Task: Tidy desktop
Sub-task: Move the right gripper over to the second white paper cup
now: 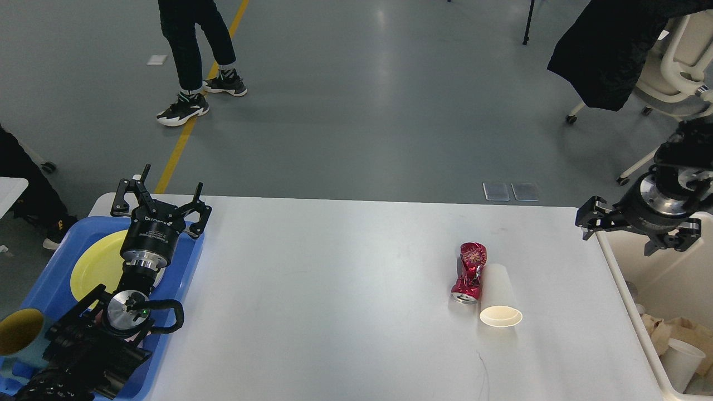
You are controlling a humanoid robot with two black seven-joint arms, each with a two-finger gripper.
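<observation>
The desktop point(334, 278) is a big white tabletop. A crushed red can point(470, 272) lies on its right half, touching a white paper cup point(499, 301) that lies on its side with its mouth toward me. My left gripper point(160, 196) is open and empty above the far corner of the blue tray point(47, 278). My right gripper point(632, 229) is open and empty, raised over the far left corner of the cream bin point(615, 267), to the right of the can and cup.
The blue tray holds a yellow plate point(96, 268) and a teal cup point(19, 334). The bin holds crumpled brown paper point(677, 328) and a white paper cup point(680, 356). A person point(192, 50) walks on the floor beyond; an office chair point(677, 72) stands far right.
</observation>
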